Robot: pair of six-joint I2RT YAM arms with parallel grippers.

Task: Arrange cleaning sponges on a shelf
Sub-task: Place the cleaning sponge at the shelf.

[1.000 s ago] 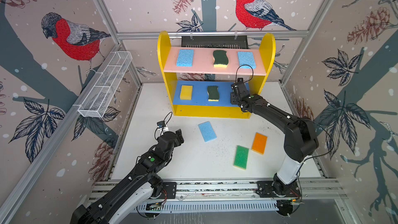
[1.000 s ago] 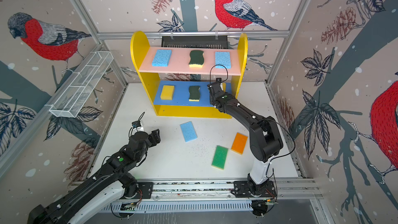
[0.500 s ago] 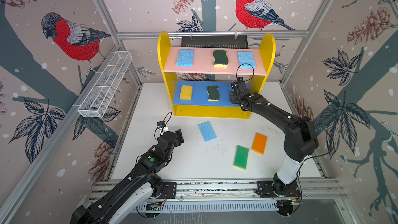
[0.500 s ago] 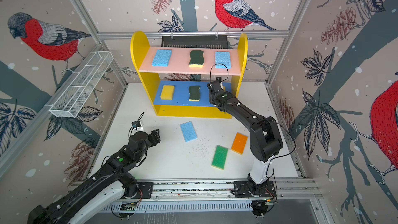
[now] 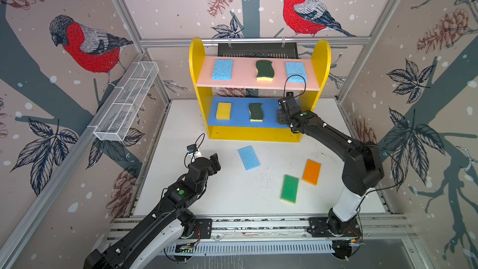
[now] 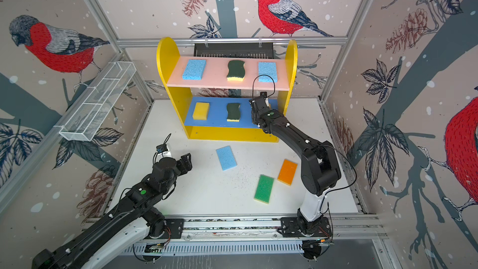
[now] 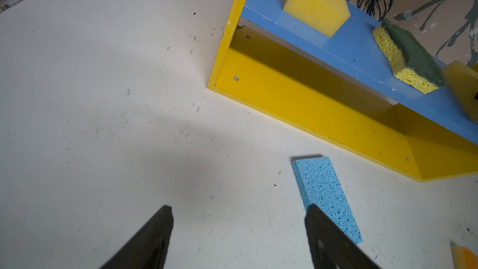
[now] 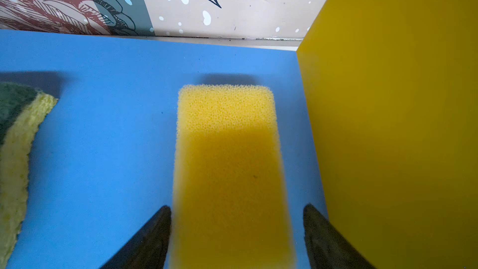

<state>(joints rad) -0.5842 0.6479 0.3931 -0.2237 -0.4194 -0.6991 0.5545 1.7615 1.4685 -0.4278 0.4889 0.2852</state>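
- Wallpaper (image 5: pixel 305 9) printed with red-breasted birds and pine cones lines the enclosure. A white tabletop (image 5: pixel 227 197) forms its floor, and a white wire basket (image 5: pixel 124 107) hangs on the wall at 10 o'clock.
- The shelf (image 5: pixel 196 73) stands at the tabletop's 12 o'clock edge, by the back wall.
- Its pink top board (image 5: pixel 243 81) carries a row of three. A light blue sponge (image 5: pixel 222 69) lies at the 9 o'clock end, a wavy green sponge (image 5: pixel 264 70) in the middle and a second light blue sponge (image 5: pixel 296 71) at the 3 o'clock end.
- The blue middle board (image 5: pixel 239 115) holds a yellow sponge (image 5: pixel 223 110) at its 9 o'clock end and a second wavy green sponge (image 5: pixel 255 112) in the middle. A second yellow sponge (image 8: pixel 227 151) rests at the 3 o'clock end, just beside the yellow side panel.
- The right end effector (image 8: pixel 236 208) reaches into that middle level, its fingers spread to either side of the second yellow sponge.
- In the right wrist view a gap shows between one finger and the foam. The other finger sits at the sponge's edge, and contact there cannot be told.
- Three sponges lie loose on the tabletop. A loose light blue sponge (image 5: pixel 248 157) is near the centre, an orange sponge (image 5: pixel 311 172) toward 4 o'clock and a green sponge (image 5: pixel 289 188) toward 5 o'clock, just beside the orange one.
- The left end effector (image 5: pixel 216 161) hangs over the tabletop at 9 o'clock of the loose light blue sponge and apart from it. Its fingers are spread with nothing between them.
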